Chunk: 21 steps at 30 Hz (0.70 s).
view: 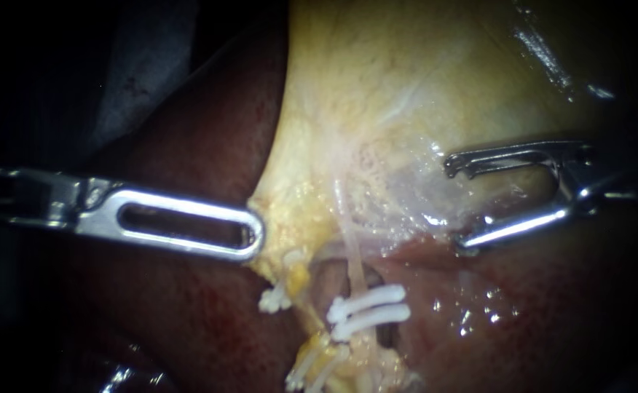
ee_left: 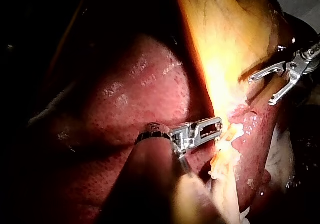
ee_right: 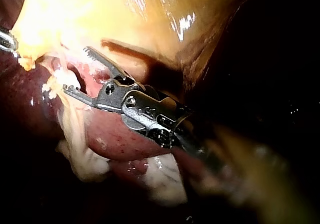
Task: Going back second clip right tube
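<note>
Thin pale right tube (view: 353, 262), centre of scene, crossed by two white plastic clips (view: 370, 309) lying side by side. To its right and apart, right instrument (view: 456, 206): metal jaws spread wide, empty, over pale yellow gallbladder (view: 377, 73). To its left, left instrument (view: 255, 236): slotted jaws clamped on the gallbladder edge. Dark red liver (view: 188, 145) behind.
</note>
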Motion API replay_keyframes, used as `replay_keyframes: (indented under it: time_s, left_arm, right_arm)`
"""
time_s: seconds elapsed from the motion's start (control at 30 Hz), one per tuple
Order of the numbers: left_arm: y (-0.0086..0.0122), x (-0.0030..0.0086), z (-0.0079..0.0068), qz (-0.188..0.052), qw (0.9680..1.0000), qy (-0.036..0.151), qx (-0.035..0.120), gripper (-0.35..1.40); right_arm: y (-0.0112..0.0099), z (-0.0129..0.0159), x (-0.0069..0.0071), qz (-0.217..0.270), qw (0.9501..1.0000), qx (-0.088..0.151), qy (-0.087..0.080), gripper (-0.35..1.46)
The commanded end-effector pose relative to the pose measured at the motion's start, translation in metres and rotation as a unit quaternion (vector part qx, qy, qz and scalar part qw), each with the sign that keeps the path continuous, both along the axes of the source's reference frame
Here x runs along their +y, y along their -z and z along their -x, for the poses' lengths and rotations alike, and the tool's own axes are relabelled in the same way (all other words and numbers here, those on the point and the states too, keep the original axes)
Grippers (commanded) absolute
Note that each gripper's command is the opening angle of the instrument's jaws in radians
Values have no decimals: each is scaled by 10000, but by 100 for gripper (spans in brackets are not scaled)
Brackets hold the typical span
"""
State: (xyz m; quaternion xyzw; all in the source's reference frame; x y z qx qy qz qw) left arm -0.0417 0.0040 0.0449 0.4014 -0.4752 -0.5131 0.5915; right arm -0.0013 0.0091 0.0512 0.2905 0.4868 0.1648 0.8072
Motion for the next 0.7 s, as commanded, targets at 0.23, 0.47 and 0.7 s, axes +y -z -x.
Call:
replay_keyframes:
  time_s: [0.23, 0.47, 0.7]
  left_arm:
    - [-18, -8, 22, 6, 10000, -86, 25, -35]
    - [-28, -11, 40, -4, 9999, -129, 9, -35]
    - [-34, -10, 39, 0, 9999, -152, 34, -35]
  right_arm:
    - [0, 1, 0, 1, 10000, 1, 1, 58]
    - [0, 1, 0, 1, 10000, 0, -1, 58]
    - [-1, 0, 0, 2, 10000, -1, -2, 58]
